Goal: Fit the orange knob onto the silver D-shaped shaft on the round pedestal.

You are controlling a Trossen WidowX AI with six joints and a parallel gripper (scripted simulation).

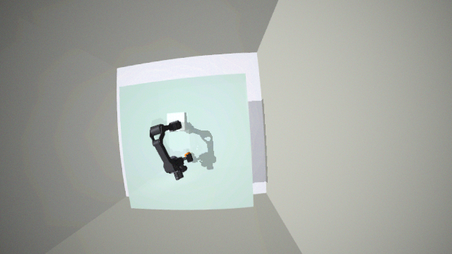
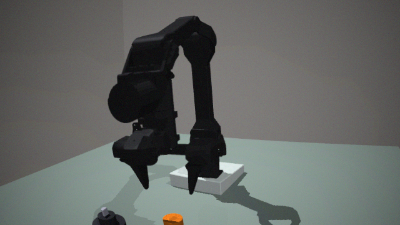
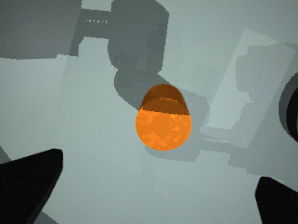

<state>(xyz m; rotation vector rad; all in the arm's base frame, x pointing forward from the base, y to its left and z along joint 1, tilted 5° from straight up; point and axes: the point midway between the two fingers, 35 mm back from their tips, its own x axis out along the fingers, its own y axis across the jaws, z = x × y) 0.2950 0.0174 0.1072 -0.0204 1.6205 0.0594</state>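
The orange knob (image 1: pixel 187 154) (image 2: pixel 173 219) (image 3: pixel 164 131) stands upright on the table, cut off by the bottom edge in the exterior view. Its underside and hole are hidden. The silver shaft (image 2: pixel 104 212) stands on the dark round pedestal (image 2: pixel 120 220) (image 3: pixel 293 116), to the left of the knob in the exterior view; which way its flat side faces I cannot tell. My gripper (image 2: pixel 169 191) (image 3: pixel 160 173) is open and empty. Its fingers point down, above table height, and the knob shows between and beyond the fingertips in the wrist view.
The arm stands on a white base block (image 1: pixel 176 117) (image 2: pixel 231 169) behind the knob and pedestal. The pale green table top (image 1: pixel 219 190) (image 2: pixel 328 175) carries the arm's shadows. In the top view the arm hides the pedestal.
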